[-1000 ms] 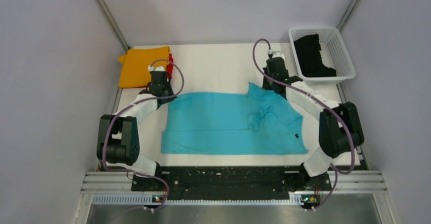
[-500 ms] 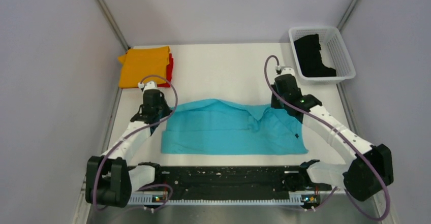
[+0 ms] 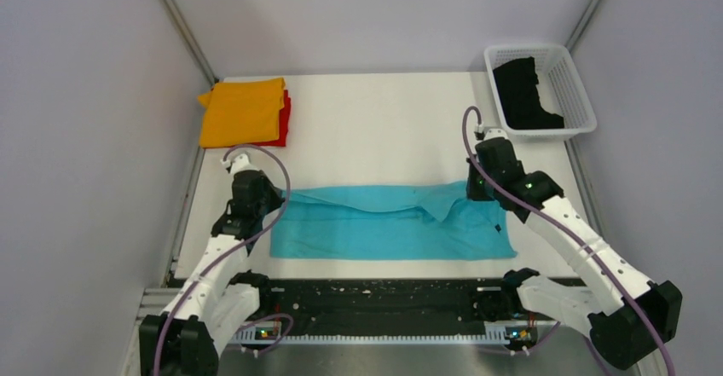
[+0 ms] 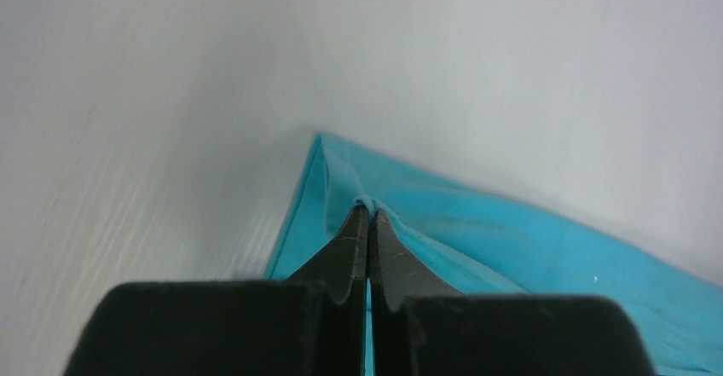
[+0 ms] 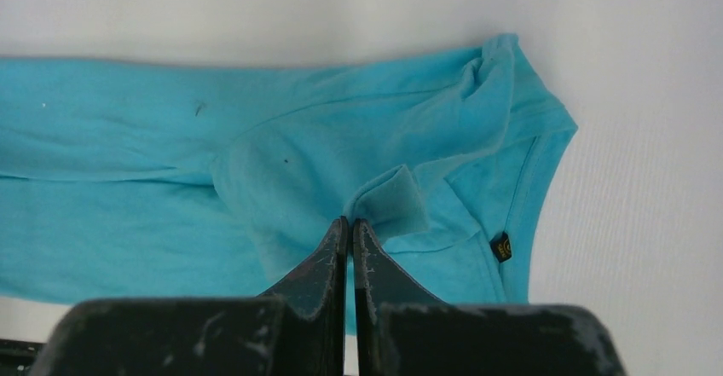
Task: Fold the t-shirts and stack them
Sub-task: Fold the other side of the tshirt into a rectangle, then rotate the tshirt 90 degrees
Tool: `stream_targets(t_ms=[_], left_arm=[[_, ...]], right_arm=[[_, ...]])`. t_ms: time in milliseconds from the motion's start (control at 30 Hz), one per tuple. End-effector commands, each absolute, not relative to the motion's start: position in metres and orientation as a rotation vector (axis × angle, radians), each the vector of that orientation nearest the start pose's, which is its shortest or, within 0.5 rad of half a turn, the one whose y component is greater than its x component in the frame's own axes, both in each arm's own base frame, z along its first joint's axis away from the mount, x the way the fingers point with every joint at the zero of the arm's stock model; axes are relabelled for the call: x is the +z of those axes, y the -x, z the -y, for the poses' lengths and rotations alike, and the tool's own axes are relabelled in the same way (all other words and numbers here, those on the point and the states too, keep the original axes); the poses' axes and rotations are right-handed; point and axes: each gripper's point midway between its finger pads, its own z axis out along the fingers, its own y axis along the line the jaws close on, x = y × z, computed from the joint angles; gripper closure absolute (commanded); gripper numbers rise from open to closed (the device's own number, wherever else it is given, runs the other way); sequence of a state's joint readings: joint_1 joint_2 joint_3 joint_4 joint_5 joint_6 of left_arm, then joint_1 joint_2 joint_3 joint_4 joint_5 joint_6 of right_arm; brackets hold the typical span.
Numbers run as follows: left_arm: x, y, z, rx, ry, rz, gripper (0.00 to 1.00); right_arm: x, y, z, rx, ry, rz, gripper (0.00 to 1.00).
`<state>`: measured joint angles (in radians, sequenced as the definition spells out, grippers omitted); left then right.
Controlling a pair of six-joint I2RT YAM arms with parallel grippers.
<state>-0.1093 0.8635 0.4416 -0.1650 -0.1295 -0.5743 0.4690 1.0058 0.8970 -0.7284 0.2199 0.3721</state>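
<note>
On the tabletop (image 3: pixel 384 129), left gripper (image 4: pixel 368 216) and right gripper (image 5: pixel 349 224) jaws clamp the turquoise t-shirt (image 3: pixel 375 227): seemingly limp, light, best held by corners.

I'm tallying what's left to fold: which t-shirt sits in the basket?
The black t-shirt, in the white mesh basket at far right. The orange t-shirt lies on the red t-shirt far left; the turquoise t-shirt lies spread in front.

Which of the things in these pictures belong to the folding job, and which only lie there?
Part of the job: turquoise t-shirt, pinched by left claw and right claw; orange t-shirt; red t-shirt beneath it; black t-shirt.
Just lying about: white mesh basket, holding the black t-shirt; table.
</note>
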Motion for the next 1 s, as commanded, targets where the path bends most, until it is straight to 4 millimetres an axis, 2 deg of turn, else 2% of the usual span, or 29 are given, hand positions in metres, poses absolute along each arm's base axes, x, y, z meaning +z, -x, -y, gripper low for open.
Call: stream_targets(t_ms=[0,100,200,300,367,467,500,567,600,633,667,700,767,833,867,967], left_arm=[[0.102,-0.280,0.026,-0.243,0.616,-2.060,1.00],[0.100,-0.278,0.026,-0.246,0.624,-2.068,0.99],[0.094,-0.274,0.026,-0.248,0.648,-2.080,0.96],[0.087,-0.269,0.022,-0.222,0.691,-2.094,0.89],[0.083,-0.264,0.016,-0.190,0.740,-2.102,0.84],[0.080,-0.252,0.004,-0.122,0.847,-2.098,0.69],[0.082,-0.247,0.000,-0.100,0.889,-2.091,0.61],[0.088,-0.238,-0.008,-0.063,0.973,-2.065,0.36],[0.091,-0.235,-0.011,-0.052,1.006,-2.045,0.29],[0.096,-0.232,-0.015,-0.045,1.039,-2.020,0.12],[0.102,-0.232,-0.016,-0.051,1.049,-1.997,0.04],[0.108,-0.235,-0.013,-0.075,1.040,-1.986,0.02],[0.120,-0.245,-0.001,-0.174,0.980,-1.977,0.01],[0.133,-0.260,0.026,-0.347,0.880,-1.987,0.01],[0.138,-0.268,0.040,-0.433,0.831,-1.994,0.01],[0.141,-0.281,0.079,-0.637,0.699,-2.047,0.01]], right_arm=[[0.162,-0.231,-0.100,0.166,0.003,-2.436,1.00],[0.154,-0.218,-0.092,0.123,-0.038,-2.493,1.00],[0.139,-0.204,-0.093,0.154,-0.085,-2.554,1.00],[0.117,-0.187,-0.095,0.179,-0.120,-2.628,0.93],[0.101,-0.174,-0.091,0.164,-0.151,-2.692,0.84],[0.086,-0.152,-0.091,0.182,-0.200,-2.776,0.81],[0.083,-0.144,-0.091,0.190,-0.208,-2.802,0.76],[0.083,-0.132,-0.093,0.237,-0.199,-2.833,0.65],[0.086,-0.130,-0.093,0.251,-0.196,-2.825,0.62],[0.090,-0.131,-0.096,0.278,-0.180,-2.812,0.59],[0.096,-0.134,-0.098,0.301,-0.149,-2.792,0.52],[0.103,-0.140,-0.099,0.304,-0.123,-2.762,0.45],[0.114,-0.155,-0.097,0.271,-0.110,-2.701,0.24],[0.121,-0.172,-0.103,0.291,-0.128,-2.640,0.08],[0.122,-0.179,-0.107,0.310,-0.143,-2.617,0.03],[0.125,-0.203,-0.123,0.394,-0.196,-2.531,0.01]])
